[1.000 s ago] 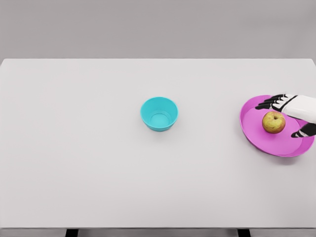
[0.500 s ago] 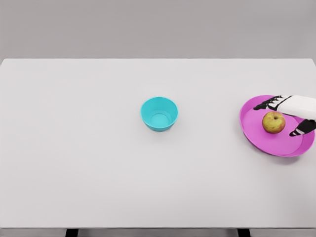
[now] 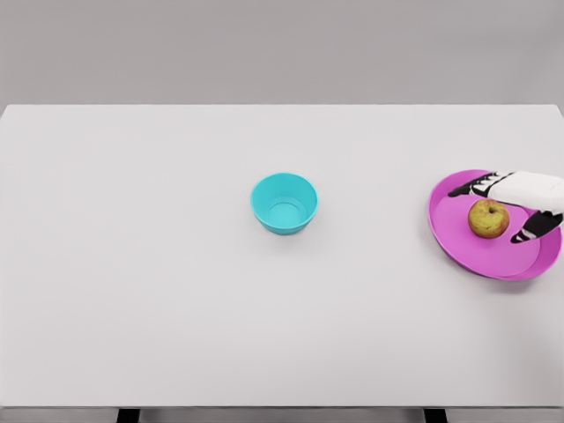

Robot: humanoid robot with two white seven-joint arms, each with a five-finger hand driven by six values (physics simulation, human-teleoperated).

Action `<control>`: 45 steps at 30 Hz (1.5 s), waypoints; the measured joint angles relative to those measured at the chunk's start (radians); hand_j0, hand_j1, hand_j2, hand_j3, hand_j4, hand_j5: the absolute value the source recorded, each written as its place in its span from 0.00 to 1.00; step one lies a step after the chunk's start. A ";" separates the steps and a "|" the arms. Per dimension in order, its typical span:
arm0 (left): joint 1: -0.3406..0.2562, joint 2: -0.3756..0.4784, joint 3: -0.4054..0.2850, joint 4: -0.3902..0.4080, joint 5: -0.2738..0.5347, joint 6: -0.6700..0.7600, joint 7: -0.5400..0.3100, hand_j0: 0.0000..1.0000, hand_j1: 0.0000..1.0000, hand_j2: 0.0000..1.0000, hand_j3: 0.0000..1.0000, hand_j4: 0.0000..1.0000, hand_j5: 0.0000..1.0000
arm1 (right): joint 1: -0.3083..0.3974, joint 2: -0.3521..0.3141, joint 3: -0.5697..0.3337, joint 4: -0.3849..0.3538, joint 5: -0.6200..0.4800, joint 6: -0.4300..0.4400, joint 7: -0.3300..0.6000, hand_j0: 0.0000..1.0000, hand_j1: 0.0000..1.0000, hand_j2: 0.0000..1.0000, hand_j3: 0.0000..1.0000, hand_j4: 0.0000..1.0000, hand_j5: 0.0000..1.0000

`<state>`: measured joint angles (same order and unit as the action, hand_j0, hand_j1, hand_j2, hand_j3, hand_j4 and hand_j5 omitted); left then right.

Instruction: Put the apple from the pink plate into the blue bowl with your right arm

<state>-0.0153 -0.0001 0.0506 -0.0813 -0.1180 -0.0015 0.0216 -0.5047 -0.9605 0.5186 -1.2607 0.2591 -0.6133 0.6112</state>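
Observation:
A yellow-red apple sits on the pink plate at the table's right edge. My right hand comes in from the right and brackets the apple. Its fingers reach over the far side of the fruit, and the thumb lies just off its near right side. The hand is open, and I cannot make out firm contact with the apple. The blue bowl stands empty near the middle of the table, well to the left of the plate. My left arm is out of view.
The white table stretches wide between bowl and plate. The plate's right rim is near the picture's right edge. A grey wall lies behind.
The right hand has drawn in slightly around the apple, with the thumb moving closer to it. Apple, plate and bowl have not moved.

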 measured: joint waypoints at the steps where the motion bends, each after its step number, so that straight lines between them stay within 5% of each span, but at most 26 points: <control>1: 0.000 0.000 0.000 0.000 0.000 0.000 0.000 1.00 1.00 1.00 1.00 1.00 1.00 | -0.002 0.002 0.004 0.005 0.000 0.000 0.000 1.00 1.00 1.00 1.00 1.00 1.00; 9: 0.000 0.000 0.000 0.000 0.000 0.000 0.000 1.00 1.00 1.00 1.00 1.00 1.00 | 0.000 0.012 0.020 0.017 0.000 0.000 0.000 0.98 0.98 0.98 0.98 0.98 0.98; 12: 0.002 0.000 0.000 0.000 0.000 0.000 0.000 1.00 1.00 1.00 1.00 1.00 1.00 | -0.002 0.013 0.021 0.017 0.000 0.000 0.000 0.80 0.80 0.80 0.80 0.80 0.80; 22: 0.000 0.000 0.000 0.000 0.000 0.000 0.000 1.00 1.00 1.00 1.00 1.00 1.00 | -0.002 0.014 0.022 0.022 0.000 0.000 0.000 0.56 0.56 0.56 0.56 0.56 0.56; 45: 0.000 0.000 0.000 0.000 0.000 0.000 0.000 1.00 1.00 1.00 1.00 1.00 1.00 | -0.074 0.021 0.014 0.009 -0.010 0.000 0.000 0.52 0.52 0.52 0.52 0.52 0.52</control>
<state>-0.0153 0.0000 0.0506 -0.0813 -0.1181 -0.0015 0.0216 -0.5783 -0.9392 0.5322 -1.2520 0.2487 -0.6134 0.6113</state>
